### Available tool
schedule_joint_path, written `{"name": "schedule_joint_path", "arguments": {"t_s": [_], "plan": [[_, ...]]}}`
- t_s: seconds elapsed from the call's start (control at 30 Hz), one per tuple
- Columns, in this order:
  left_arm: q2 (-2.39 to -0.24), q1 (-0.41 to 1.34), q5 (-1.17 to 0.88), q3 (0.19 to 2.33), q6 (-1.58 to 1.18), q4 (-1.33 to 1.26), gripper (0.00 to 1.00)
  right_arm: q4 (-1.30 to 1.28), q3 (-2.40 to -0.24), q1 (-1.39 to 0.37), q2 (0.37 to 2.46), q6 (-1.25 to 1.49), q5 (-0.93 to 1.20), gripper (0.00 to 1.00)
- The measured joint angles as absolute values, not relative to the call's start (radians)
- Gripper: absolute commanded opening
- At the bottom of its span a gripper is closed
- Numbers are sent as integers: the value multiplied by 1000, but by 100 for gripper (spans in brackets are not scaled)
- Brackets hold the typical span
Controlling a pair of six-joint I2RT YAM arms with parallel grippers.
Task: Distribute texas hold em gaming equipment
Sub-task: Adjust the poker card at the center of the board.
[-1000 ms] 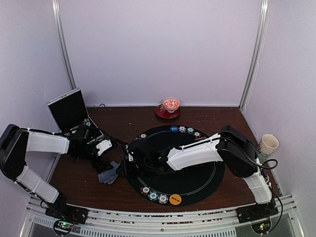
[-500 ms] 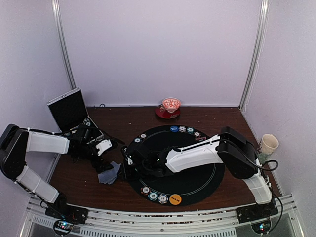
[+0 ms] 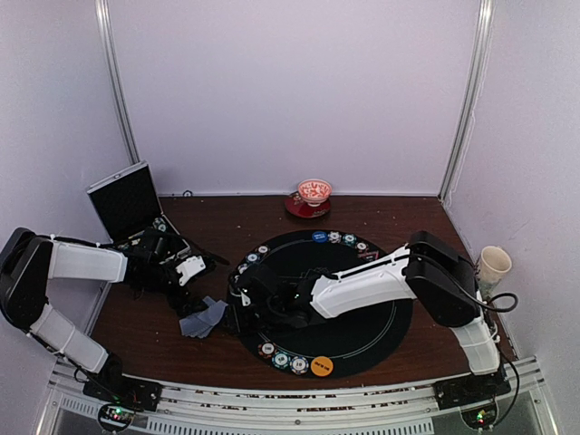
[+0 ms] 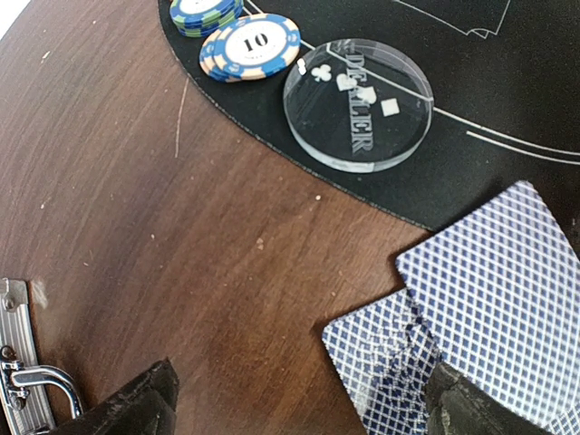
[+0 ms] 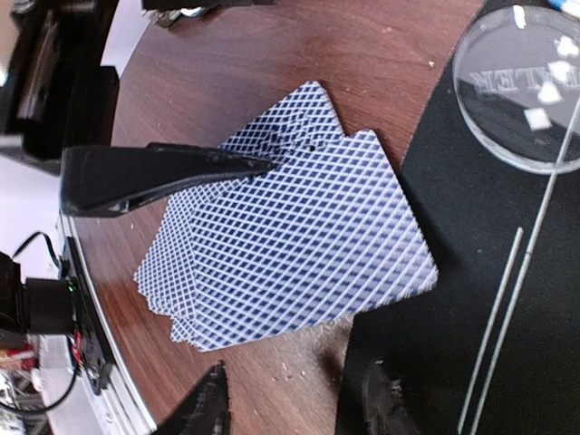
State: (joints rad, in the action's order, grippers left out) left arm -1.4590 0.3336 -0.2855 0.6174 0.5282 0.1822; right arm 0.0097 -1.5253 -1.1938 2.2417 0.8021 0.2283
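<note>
A fanned pile of grey-blue-backed cards [image 3: 204, 317] lies on the wood just left of the black mat [image 3: 362, 317]. It also shows in the left wrist view [image 4: 489, 299] and the right wrist view [image 5: 290, 236]. My left gripper [image 3: 191, 305] [image 4: 299, 412] is open over the pile's far edge, with one fingertip [image 5: 172, 172] resting on the cards. My right gripper [image 3: 238, 304] [image 5: 290, 408] is open and empty, low at the pile's mat-side edge. A clear dealer disc [image 4: 358, 104] and striped chips [image 4: 249, 47] sit at the mat's edge.
More chips [image 3: 281, 359] and an orange disc [image 3: 321, 366] line the mat's near rim. A blue disc [image 3: 319, 236] and chips lie at its far rim. An open black case [image 3: 122, 201] stands at the back left, a red-and-white bowl [image 3: 314, 191] at the back, and a paper cup [image 3: 494, 265] on the right.
My right gripper has drawn back a little to the right, away from the card pile and onto the mat's edge. The left arm has stayed put.
</note>
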Motion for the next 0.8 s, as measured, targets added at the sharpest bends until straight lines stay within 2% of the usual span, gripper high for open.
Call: {"name": "schedule_joint_path", "arguments": {"t_s": [0.2, 0.33, 0.8], "plan": [[-1459, 334, -286, 618, 528, 182, 98, 4, -1514, -1193, 2218, 786, 225, 71], [-1459, 334, -284, 619, 528, 183, 98, 4, -1512, -1179, 2215, 777, 226, 76], [-1465, 334, -283, 627, 528, 184, 98, -13, -1524, -1110, 2217, 696, 229, 80]]}}
